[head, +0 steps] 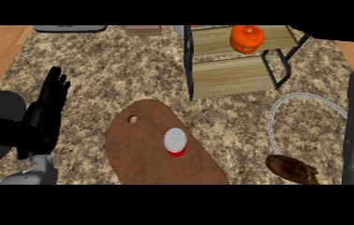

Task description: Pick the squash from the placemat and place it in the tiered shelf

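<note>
Squash (246, 39) sat on shelf (228, 76) top tier, far right. Left hand (47, 108) rested at left, fingers straight, released. Right hand wasn't visible. Placemat (142, 149) lay near centre.

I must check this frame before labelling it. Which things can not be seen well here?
- Right hand: in no part of the head view.
- Grey object, top left: cut by the upper edge.
- Brown object, lower right: cut by the lower edge, kind unclear.
- Left hand: open; palm side hidden.
</note>
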You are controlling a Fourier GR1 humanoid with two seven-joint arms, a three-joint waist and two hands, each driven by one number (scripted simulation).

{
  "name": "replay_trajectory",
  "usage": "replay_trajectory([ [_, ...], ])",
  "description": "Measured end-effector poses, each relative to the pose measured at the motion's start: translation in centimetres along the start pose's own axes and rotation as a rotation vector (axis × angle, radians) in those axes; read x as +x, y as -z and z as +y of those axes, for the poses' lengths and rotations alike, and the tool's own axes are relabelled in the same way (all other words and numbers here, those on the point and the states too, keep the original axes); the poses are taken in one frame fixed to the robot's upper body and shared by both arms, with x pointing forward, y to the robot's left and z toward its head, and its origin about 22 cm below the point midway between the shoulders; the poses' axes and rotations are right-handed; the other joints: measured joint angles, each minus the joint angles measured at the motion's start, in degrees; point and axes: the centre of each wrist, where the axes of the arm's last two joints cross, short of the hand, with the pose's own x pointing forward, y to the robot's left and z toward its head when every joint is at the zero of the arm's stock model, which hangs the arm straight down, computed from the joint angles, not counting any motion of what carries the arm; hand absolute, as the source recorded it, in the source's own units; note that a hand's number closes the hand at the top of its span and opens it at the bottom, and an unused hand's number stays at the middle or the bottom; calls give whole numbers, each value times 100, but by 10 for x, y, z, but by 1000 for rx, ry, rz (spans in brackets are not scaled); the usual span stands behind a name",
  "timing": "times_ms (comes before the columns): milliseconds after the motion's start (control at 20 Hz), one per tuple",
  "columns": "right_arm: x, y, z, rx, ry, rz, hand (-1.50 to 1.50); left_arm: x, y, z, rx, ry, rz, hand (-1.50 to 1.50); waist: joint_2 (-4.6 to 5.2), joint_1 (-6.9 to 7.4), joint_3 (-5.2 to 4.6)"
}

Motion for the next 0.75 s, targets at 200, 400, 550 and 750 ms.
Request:
replay_trajectory([
  [200, -11, -3, -58, -27, 5, 32, -150, 0, 3, 2, 1, 0, 8, 0, -2, -30, 1],
  [400, -25, -11, -110, -25, 11, 48, -150, -4, 3, 2, 4, -2, 4, 0, 3, -26, 1],
  [550, -39, -18, -143, -9, 31, 37, -150, 0, 4, 4, 0, -2, 2, 0, 6, -14, 3],
  [750, -48, -27, -171, 12, 41, 34, -150, 0, 3, 1, -5, -3, 4, 0, 12, 13, 4],
])
